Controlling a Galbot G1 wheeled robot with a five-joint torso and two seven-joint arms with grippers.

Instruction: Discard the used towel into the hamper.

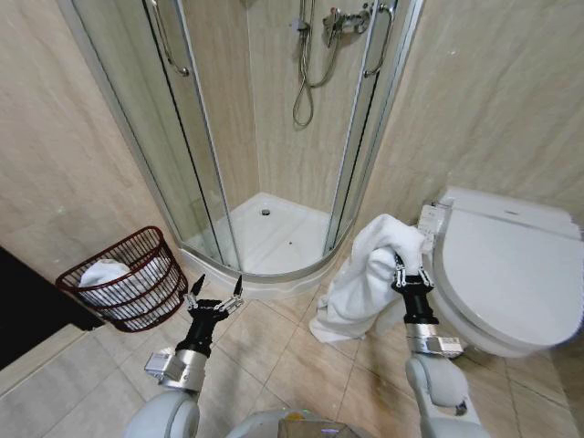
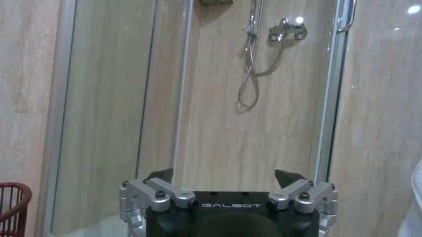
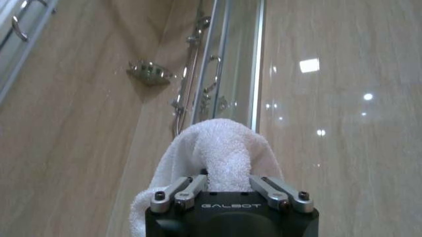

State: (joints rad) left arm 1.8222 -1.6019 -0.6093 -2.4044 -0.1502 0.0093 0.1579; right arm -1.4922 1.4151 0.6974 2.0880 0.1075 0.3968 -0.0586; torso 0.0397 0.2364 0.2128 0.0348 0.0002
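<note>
Your right claw is clamped on the white terry towel, which hangs lengthwise toward the floor. Your left claw waits spread wide near the reddish-brown wire hamper.

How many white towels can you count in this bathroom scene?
2. One white terry towel hangs from the right gripper beside the toilet; another white towel lies inside the reddish-brown wire hamper. More could lie hidden beneath it.

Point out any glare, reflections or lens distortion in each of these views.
Head view: wide-angle bending bows the shower door frame and tilts the walls; the toilet lid shows a soft sheen. Left wrist view: a bright glint sits on the shower tap and a light spot on the wall tiles. Right wrist view: ceiling lights mirror as several white spots on the glossy tiles beside the towel.
</note>
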